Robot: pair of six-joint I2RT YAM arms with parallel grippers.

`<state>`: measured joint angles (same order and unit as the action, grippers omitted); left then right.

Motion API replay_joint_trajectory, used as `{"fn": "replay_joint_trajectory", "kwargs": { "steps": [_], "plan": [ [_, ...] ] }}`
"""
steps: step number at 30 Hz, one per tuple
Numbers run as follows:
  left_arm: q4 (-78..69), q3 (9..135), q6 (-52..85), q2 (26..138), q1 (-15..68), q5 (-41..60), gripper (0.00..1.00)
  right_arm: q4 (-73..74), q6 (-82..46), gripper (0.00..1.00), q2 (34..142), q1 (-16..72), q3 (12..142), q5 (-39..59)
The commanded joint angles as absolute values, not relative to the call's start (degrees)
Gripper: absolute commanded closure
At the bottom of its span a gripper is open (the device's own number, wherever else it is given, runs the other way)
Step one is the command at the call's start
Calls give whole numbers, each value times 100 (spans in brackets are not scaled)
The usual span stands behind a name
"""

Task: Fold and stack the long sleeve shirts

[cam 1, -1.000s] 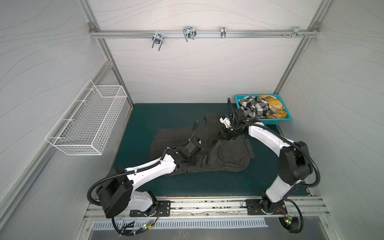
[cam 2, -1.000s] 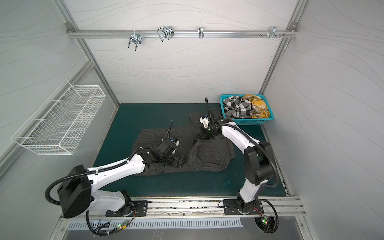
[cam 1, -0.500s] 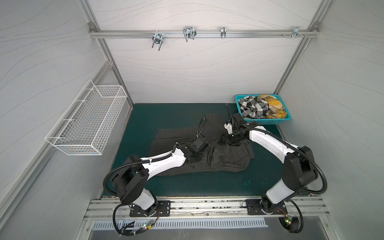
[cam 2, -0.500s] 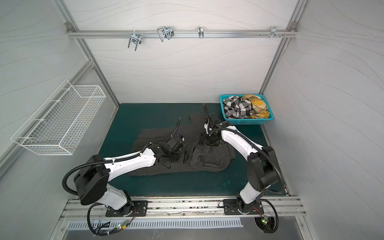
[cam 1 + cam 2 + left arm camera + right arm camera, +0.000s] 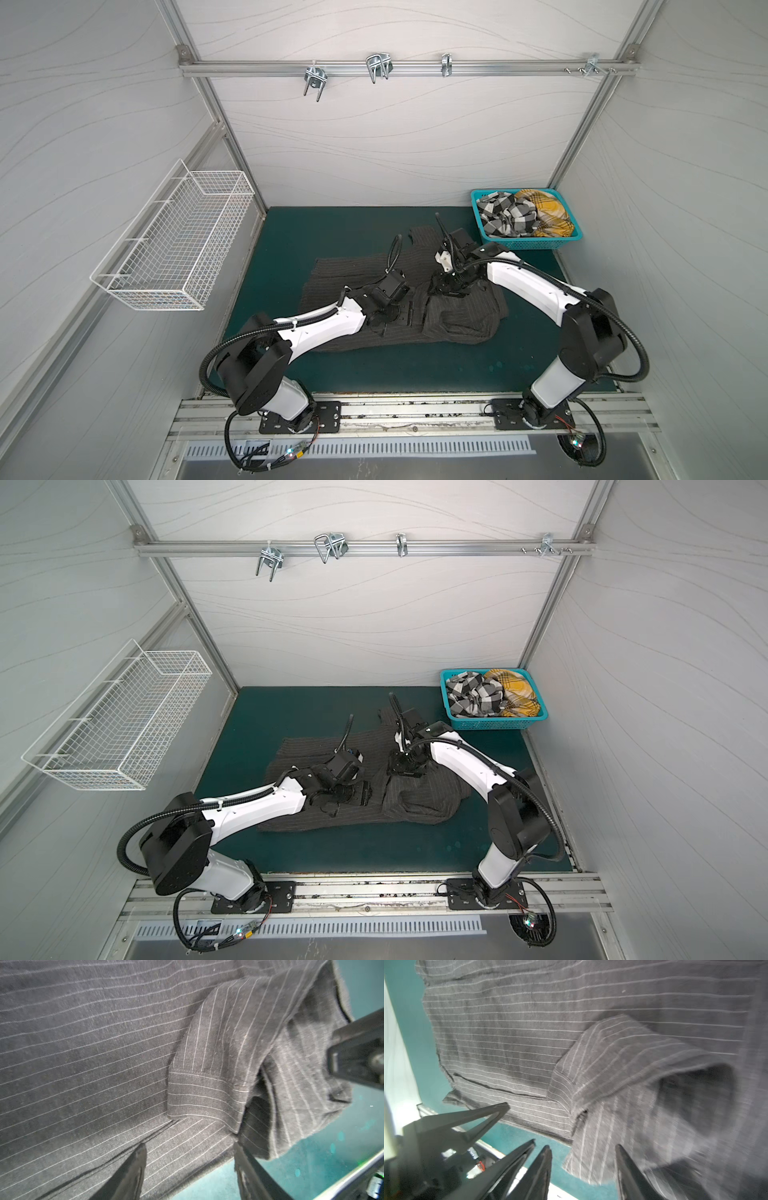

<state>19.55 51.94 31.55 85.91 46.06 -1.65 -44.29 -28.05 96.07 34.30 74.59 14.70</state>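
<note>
- The left tool (image 5: 190,1147) is hovering low over the charcoal pinstriped shirt (image 5: 457,320), its jaws standing apart with nothing between them.
- The right tool (image 5: 581,1148) is hanging close beside it, near the sleeve cuff (image 5: 207,1093), jaws parted and gripping nothing.
- The charcoal pinstriped shirt is lying partly folded mid-desk (image 5: 332,232).
- The teal basket (image 5: 528,243) is sitting in the far right corner, holding the crumpled checked shirt (image 5: 507,216) and yellow plaid shirt (image 5: 548,212) side by side.
- The white wire basket (image 5: 174,245) is hanging on the left wall.
</note>
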Motion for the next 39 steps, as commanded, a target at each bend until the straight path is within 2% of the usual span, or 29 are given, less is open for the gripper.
{"fn": "replay_joint_trajectory", "kwargs": {
  "steps": [1, 3, 7, 11, 18, 23, 26, 30, 33, 35, 39],
  "plan": [
    [1698, 5396, 3039, 8793, 4657, -46, 25, -4362, -2928, 55, 10074, 3338, 7703, 1777],
    [1732, 5555, 2965, 8990, 4723, -1, 22, -4374, -2955, 57, 10157, 3195, 7719, 1762],
    [1944, 5954, 2883, 9482, 4895, -166, 21, -4254, -3116, 64, 10104, 2780, 7438, 2013],
    [1984, 6238, 2911, 9915, 4955, -280, 21, -3809, -3099, 55, 10023, 2596, 7093, 2691],
    [2250, 6658, 2794, 10352, 5142, -574, 26, -3788, -3081, 56, 10099, 2543, 7093, 2786],
    [2599, 6879, 2934, 10662, 5142, -876, 51, -3783, -3115, 57, 9939, 2472, 6983, 2786],
    [2706, 6883, 3001, 10714, 5154, -1013, 59, -3784, -3138, 57, 9755, 2405, 6863, 2777],
    [2706, 6812, 3015, 10716, 5150, -1074, 62, -3805, -3166, 56, 9536, 2334, 6777, 2778],
    [2749, 6832, 3045, 10718, 5146, -1089, 71, -3849, -3174, 56, 9420, 2312, 6783, 2769],
    [2733, 6829, 3064, 10660, 5157, -1088, 74, -3885, -3174, 58, 9344, 2299, 6792, 2742],
    [2716, 6873, 3015, 10612, 5149, -1039, 95, -3959, -3184, 60, 9202, 2272, 6781, 2711]
  ]
}}
